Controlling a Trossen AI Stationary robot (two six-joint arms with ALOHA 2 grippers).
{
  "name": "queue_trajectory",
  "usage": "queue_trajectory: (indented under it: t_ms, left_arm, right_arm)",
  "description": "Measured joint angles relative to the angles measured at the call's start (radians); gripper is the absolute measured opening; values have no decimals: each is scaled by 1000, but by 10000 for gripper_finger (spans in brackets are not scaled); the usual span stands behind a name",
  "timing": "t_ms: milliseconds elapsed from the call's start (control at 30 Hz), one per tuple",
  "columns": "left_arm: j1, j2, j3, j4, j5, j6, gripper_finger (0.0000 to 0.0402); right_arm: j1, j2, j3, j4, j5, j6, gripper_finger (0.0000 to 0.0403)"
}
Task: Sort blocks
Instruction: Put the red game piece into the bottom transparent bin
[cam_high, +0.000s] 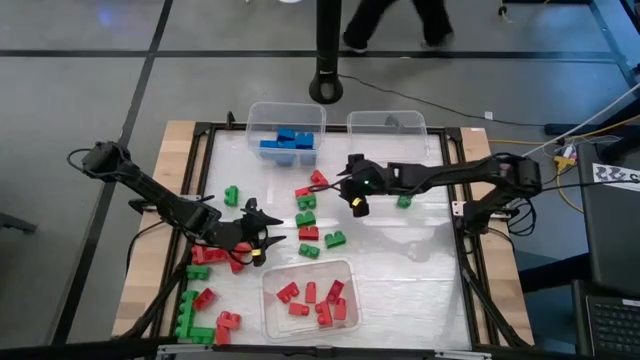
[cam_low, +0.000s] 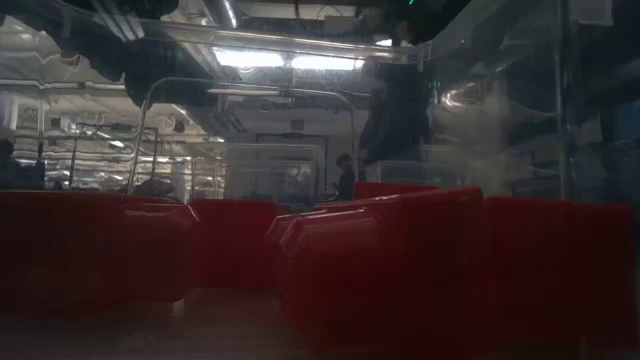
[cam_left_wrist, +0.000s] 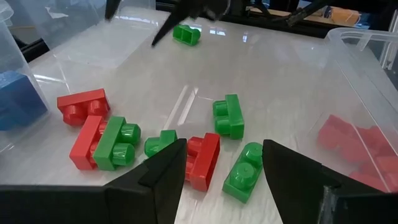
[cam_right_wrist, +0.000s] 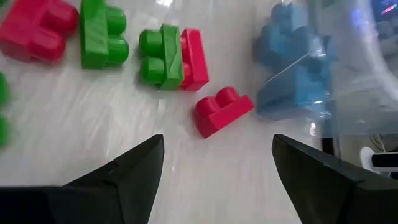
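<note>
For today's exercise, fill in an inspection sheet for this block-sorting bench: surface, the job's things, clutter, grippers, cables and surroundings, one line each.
Surface: pale glossy tabletop in a black frame, wooden edges.
Job's things: small studded plastic red and green blocks loose mid-table and at the near left corner; blue blocks in one clear plastic bin; red blocks in the near clear bin; third clear bin looks empty.
Clutter: nothing seen.
Grippers: left gripper open, empty, beside the left pile; right gripper open, empty, mid-table.
Cables: yellow and black cables on the floor to the right.
Surroundings: a person's legs beyond the table.
</note>
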Motion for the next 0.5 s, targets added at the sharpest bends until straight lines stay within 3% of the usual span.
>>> queue_trajectory:
  t_ms: [500]
  left_arm:
    - [3, 0, -1, -2, 0, 1, 198]
  right_arm:
    - [-45, 213, 0, 295, -19, 133, 298]
